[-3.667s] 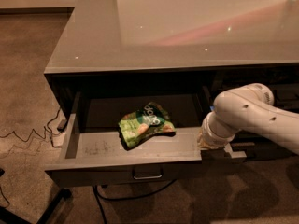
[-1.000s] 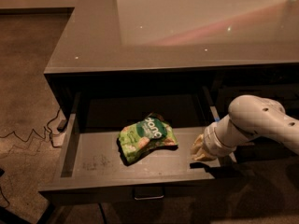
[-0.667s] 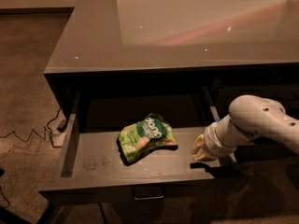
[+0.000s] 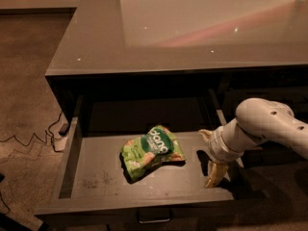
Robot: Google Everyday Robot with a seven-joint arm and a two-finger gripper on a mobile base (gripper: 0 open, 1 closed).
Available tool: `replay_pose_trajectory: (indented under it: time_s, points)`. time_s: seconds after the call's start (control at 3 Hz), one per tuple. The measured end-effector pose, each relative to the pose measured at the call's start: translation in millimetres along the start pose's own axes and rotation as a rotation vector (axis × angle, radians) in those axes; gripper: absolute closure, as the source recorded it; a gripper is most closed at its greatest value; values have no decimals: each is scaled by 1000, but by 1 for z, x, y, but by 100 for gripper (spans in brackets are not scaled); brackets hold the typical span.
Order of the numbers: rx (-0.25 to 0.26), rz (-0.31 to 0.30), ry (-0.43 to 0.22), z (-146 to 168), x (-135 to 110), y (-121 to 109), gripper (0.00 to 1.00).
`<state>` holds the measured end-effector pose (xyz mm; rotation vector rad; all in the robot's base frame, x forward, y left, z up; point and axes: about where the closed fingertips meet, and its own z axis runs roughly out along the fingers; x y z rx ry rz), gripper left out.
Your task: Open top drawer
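Observation:
The top drawer stands pulled well out from under the grey counter. Its pale grey floor shows, and its small centre pull handle sits at the bottom edge of the view. My gripper is inside the drawer at its right end, by the right side wall. Its pale fingers are spread apart and hold nothing. The white arm reaches in from the right. A green snack bag lies on the drawer floor, left of the gripper and apart from it.
The glossy grey counter top overhangs the back of the drawer. A neighbouring drawer stack lies behind the arm on the right. Black cables and a plug trail over the carpet at the left.
The drawer has slid further out toward the camera, carrying the snack bag with it. The gripper shifted a little at the drawer's right end and has held about still over the last second.

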<state>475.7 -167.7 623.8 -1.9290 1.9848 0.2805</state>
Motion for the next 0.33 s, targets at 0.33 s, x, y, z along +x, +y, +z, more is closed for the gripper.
replay_pose_trajectory:
  time_s: [0.33]
  points:
    - [0, 0, 0, 0, 0, 0, 0]
